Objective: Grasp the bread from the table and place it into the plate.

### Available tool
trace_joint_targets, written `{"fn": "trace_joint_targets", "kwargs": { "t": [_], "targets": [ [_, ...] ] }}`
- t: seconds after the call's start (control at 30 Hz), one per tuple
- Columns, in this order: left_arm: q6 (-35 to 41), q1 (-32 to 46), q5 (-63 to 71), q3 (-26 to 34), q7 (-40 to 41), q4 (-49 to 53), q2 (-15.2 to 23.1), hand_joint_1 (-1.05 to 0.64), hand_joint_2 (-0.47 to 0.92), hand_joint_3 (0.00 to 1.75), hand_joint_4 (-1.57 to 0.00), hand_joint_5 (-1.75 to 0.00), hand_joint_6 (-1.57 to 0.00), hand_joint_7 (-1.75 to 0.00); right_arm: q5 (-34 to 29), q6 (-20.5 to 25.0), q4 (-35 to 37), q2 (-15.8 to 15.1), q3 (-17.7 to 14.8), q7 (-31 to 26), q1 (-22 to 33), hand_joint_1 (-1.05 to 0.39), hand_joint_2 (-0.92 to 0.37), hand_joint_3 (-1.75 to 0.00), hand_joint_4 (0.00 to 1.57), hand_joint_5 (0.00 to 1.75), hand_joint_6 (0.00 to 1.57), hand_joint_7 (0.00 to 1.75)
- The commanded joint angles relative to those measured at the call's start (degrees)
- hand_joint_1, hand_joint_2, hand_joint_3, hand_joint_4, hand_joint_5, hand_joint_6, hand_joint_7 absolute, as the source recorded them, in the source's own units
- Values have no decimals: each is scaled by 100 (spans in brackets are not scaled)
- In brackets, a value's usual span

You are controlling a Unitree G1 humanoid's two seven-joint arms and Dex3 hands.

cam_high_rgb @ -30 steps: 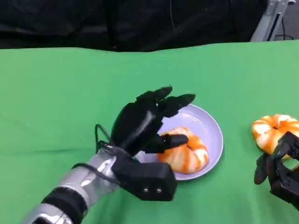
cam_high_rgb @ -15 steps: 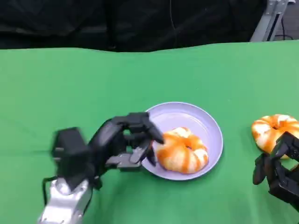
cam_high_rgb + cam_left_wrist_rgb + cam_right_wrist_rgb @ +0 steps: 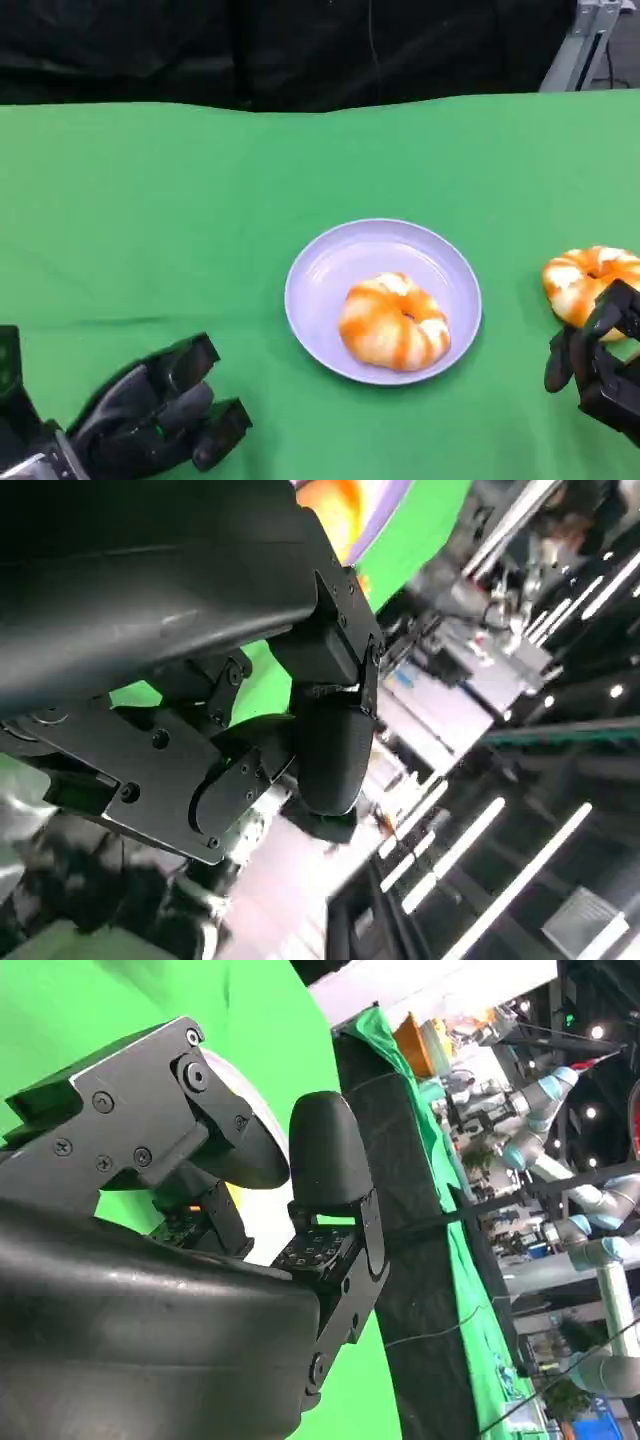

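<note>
bread (image 3: pixel 393 324), orange with pale stripes, lying inside lavender plate (image 3: pixel 330 275), toward its near right part, on green table (image 3: pixel 150 220). second bread roll (image 3: pixel 590 280) further right on the cloth, well apart from plate, just behind right hand (image 3: pixel 598 368). left hand (image 3: pixel 150 420) low at near left edge, well apart from plate, fingers closed, holding nothing. right hand at near right edge, fingers curled; touching the roll or not, closed or not: cannot tell. black backdrop (image 3: pixel 300 50) behind table's far edge. metal frame (image 3: pixel 585 40) at far right corner.
</note>
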Motion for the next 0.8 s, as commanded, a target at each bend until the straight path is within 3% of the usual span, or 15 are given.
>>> {"fn": "trace_joint_targets", "kwargs": {
  "t": [0.03, 0.13, 0.63, 0.8],
  "targets": [
    [-52, -218, 277, 256, -194, 509, -39, -21, 54, 99, -92, -175, -90, -168, 48, -16, -66, -69, -43, -26, 42, -5, -52, -132, 92, 175, 76, 167],
    [-53, -325, 418, 368, -287, 675, -40, -19, 54, 103, -91, -175, -92, -163, 89, 11, -93, -41, -37, -19, 58, -5, -50, -135, 91, 175, 76, 167],
    [-1, -459, 824, 706, -406, 864, -147, -19, 50, 110, -90, -175, -85, -169, 70, -48, -55, -44, -25, 13, 70, -7, -51, -128, 90, 175, 75, 164],
    [25, -393, 826, 852, -375, 788, -206, -20, 52, 109, -88, -175, -87, -161, 51, 26, -167, -46, -8, -68, 118, -7, -51, -128, 91, 175, 76, 163]
  ]
}}
